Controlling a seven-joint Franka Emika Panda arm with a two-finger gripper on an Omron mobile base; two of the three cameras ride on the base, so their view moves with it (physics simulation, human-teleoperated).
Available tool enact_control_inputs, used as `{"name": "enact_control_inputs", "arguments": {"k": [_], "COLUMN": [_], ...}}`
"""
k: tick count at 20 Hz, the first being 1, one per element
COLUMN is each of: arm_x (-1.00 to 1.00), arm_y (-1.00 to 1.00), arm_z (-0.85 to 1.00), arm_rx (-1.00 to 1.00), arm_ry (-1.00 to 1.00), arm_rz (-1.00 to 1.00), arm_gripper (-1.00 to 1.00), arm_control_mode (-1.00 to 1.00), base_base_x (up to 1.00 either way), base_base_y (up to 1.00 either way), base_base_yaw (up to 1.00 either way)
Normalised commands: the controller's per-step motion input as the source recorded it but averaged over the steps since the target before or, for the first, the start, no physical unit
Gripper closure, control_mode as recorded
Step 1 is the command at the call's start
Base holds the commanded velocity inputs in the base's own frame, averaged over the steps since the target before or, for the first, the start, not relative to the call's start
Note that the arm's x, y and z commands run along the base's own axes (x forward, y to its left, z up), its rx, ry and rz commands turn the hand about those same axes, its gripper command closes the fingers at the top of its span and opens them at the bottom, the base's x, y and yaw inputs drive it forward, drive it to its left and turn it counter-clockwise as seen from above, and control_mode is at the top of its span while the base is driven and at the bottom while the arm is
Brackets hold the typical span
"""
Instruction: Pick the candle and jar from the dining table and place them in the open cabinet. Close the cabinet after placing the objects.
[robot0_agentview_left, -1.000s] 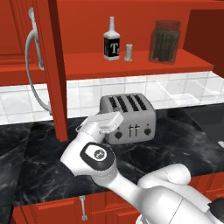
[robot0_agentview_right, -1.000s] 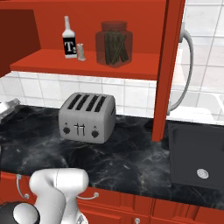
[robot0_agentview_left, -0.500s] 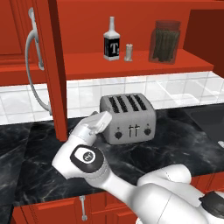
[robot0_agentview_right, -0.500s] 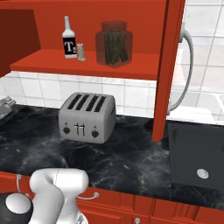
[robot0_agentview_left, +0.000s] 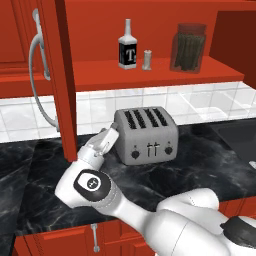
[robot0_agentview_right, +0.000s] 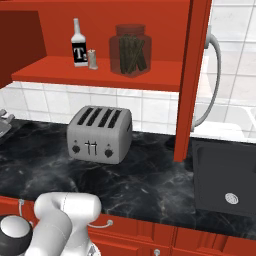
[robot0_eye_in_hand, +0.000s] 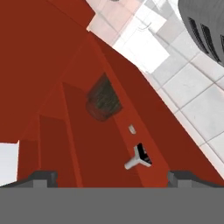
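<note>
Placing done: jar (robot0_agentview_left: 188, 47) and candle (robot0_agentview_left: 146, 59) sitting on cabinet (robot0_agentview_left: 150, 75) shelf. Hand (robot0_agentview_left: 101, 145), spread, empty, hovering beside left door (robot0_agentview_left: 59, 80) edge. Next: pushing doors shut.

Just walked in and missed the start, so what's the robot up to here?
The jar and the small candle already stand on the shelf of the open red cabinet, beside a black-labelled bottle. The pincer is empty and open, low over the marble counter between the toaster and the left cabinet door. Both doors are open; closing them is what remains.
</note>
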Motion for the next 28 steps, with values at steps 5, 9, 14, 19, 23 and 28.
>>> {"name": "enact_control_inputs", "arguments": {"k": [5,9,14,19,23,28], "arm_x": [0.02,0.07,0.14,0.15,0.10,0.03], "arm_y": [0.09,0.22,0.22,0.17,0.19,0.19], "arm_z": [0.00,0.00,0.00,0.00,0.00,-0.01], "arm_rx": [-0.07,-0.08,-0.08,-0.08,-0.08,-0.08], "arm_ry": [0.01,0.05,0.06,0.06,0.06,0.04], "arm_rz": [0.00,-0.02,-0.03,-0.05,-0.05,-0.05], "arm_gripper": [-1.00,-1.00,-1.00,-1.00,-1.00,-1.00], "arm_control_mode": [-1.00,-1.00,-1.00,-1.00,-1.00,-1.00], "base_base_x": [0.00,0.00,0.00,0.00,0.00,0.00], "base_base_y": [0.00,0.00,0.00,0.00,0.00,0.00], "base_base_yaw": [0.00,0.00,0.00,0.00,0.00,0.00]}}
